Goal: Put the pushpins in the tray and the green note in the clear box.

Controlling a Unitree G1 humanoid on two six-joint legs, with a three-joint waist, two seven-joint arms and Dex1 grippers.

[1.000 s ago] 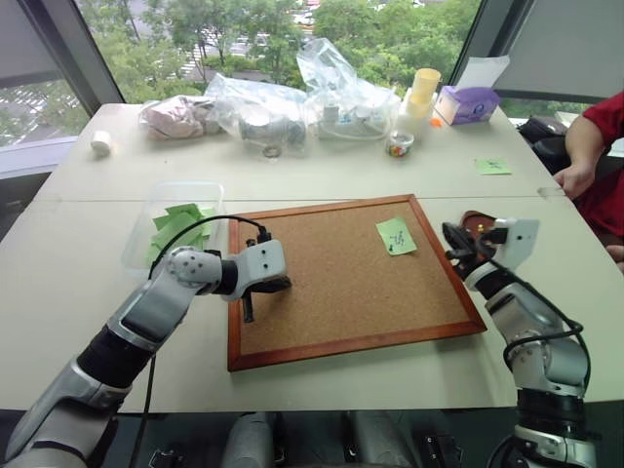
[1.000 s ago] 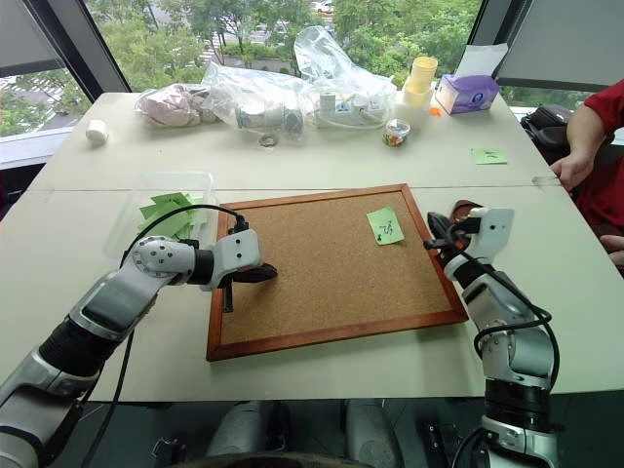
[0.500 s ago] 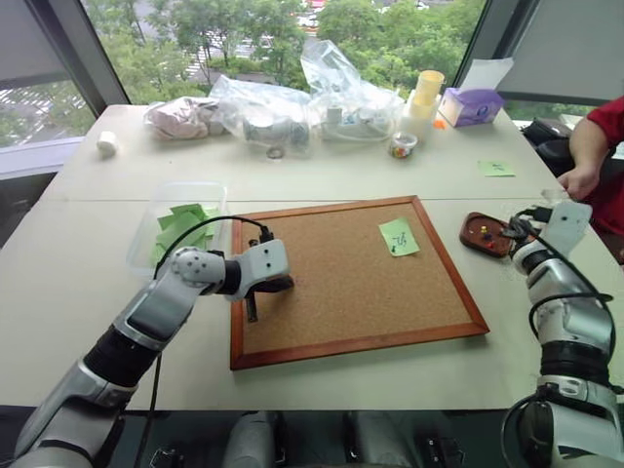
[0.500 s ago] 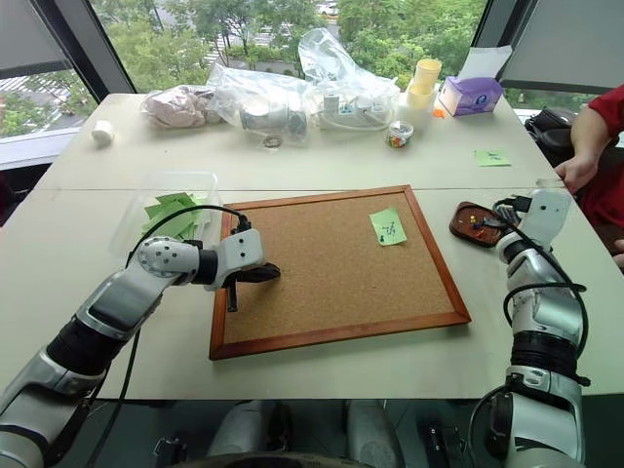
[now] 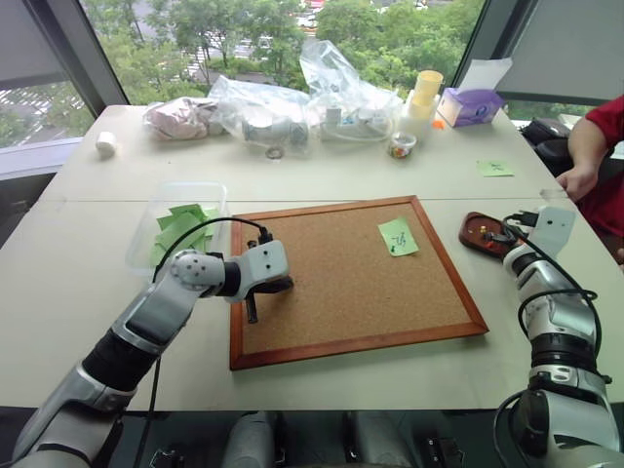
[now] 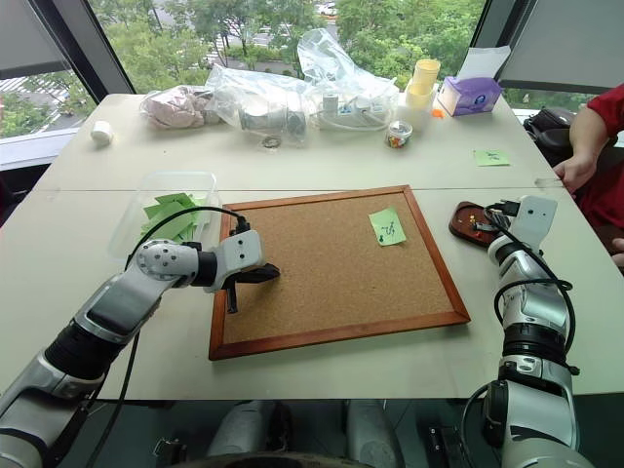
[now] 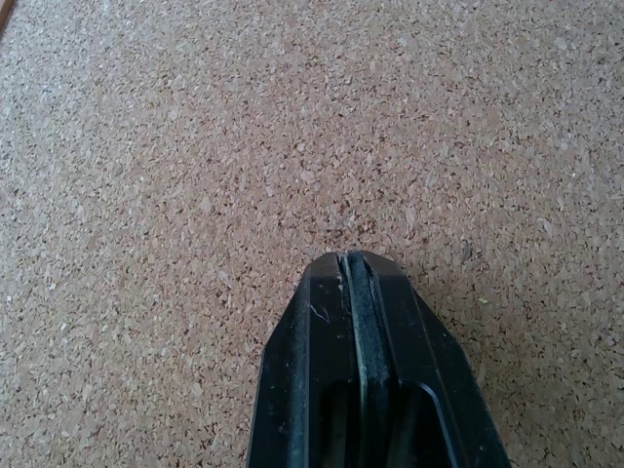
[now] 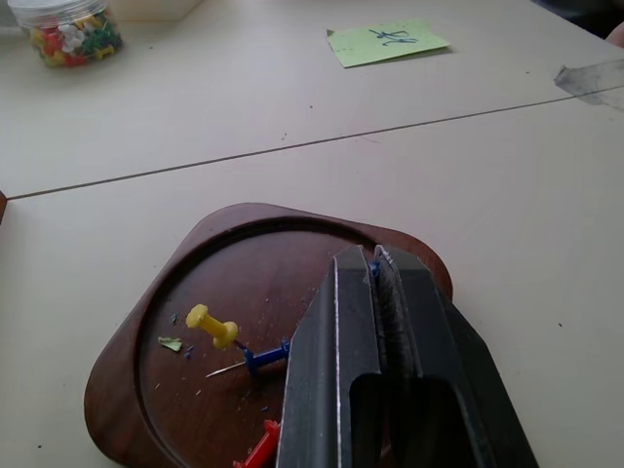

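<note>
**Right gripper over the tray, left gripper on the corkboard**

We see the right gripper [image 8: 375,268] hanging over the tray [image 8: 210,255], its 2 black fingers pressed together; a speck of blue shows at their tips, but we cannot tell whether a pin is pinched there. In the tray lie a yellow pushpin [image 8: 213,327], a blue pushpin [image 8: 261,357] just beside it, and a red pushpin [image 8: 255,451] at the near edge. The tray sits on the table [image 5: 390,175], just beside the right edge of the corkboard [image 5: 351,278].

The left gripper [image 7: 351,268] has its fingers shut tight with nothing between them, tips down at the cork surface near the board's left side.

The green note [image 5: 397,236] lies on the upper right part of the corkboard. The clear box [image 5: 174,226] stands against the board's left edge and holds several green paper sheets [image 5: 180,222]. A second green note [image 5: 492,168] lies on the table farther back on the right, near a person's arm [image 5: 585,156] in a red sleeve. A small jar of pins [image 8: 68,21], clear plastic bags [image 5: 292,102] and a tissue box [image 5: 470,102] stand along the far side.
</note>
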